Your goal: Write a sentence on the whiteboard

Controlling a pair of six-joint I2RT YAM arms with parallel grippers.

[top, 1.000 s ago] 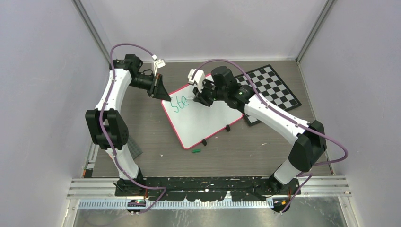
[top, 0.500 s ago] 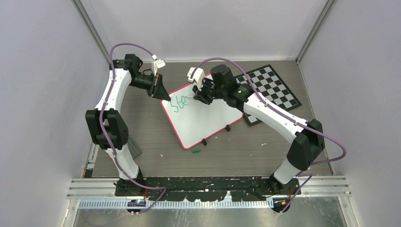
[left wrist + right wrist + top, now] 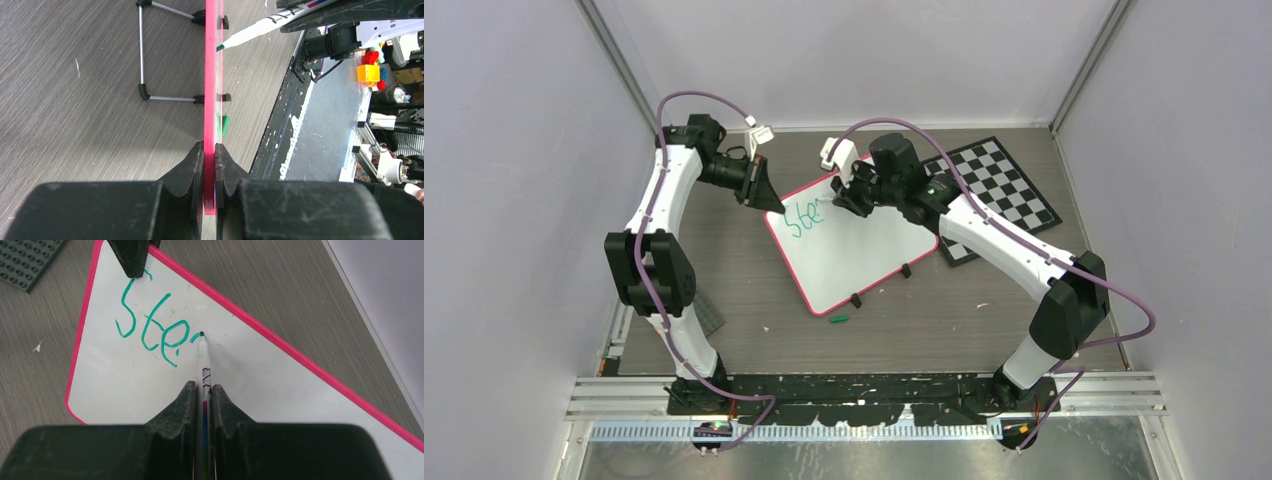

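The right gripper (image 3: 204,388) is shown closed on a white marker (image 3: 202,357), its green tip set against the whiteboard (image 3: 280,390). The left gripper (image 3: 210,152) is clamped on the board's pink rim at a far corner. The whiteboard is placed on the table (image 3: 984,320), between the arms and just beside the checkered board (image 3: 1009,190). Of the sentence (image 3: 150,332), only "Ste" can be read in green, with a fourth letter barely started at the tip. The task is judged early, most of the writing being left to do. Print on the marker barrel is seen but cannot be read. A green cap (image 3: 839,319) is seen near the board's front edge.
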